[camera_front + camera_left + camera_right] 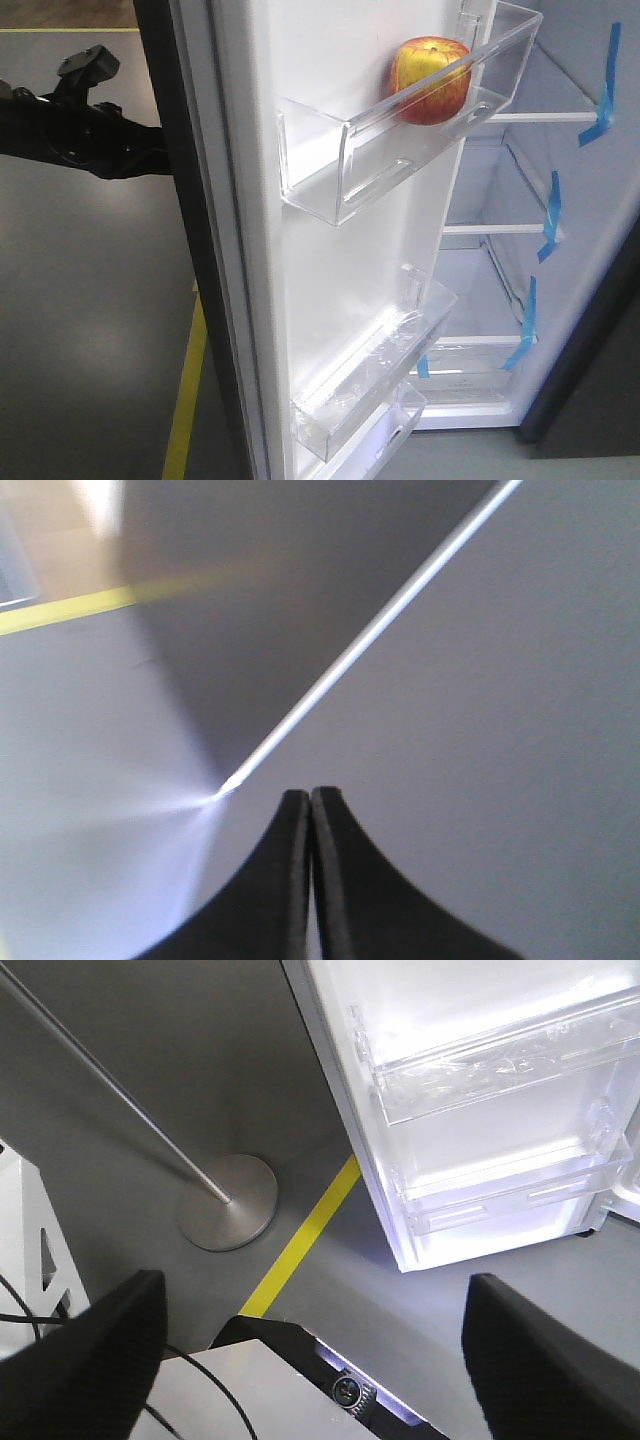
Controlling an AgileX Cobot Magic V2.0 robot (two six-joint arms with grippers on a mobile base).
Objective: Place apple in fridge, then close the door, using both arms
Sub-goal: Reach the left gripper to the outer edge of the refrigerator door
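Fridge open, door swung wide, apple resting in the top bin.
Door's grey outer side fills the view close ahead of the left jaws, which are pressed together on nothing; whether they touch it I cannot tell. Closed like that they probably serve as a blunt pusher for the swing, with the left arm reaching in behind the door and the apple on its far side. Right jaws hang wide apart and empty, lower bins ahead of them, seemingly kept back out of the door's way.
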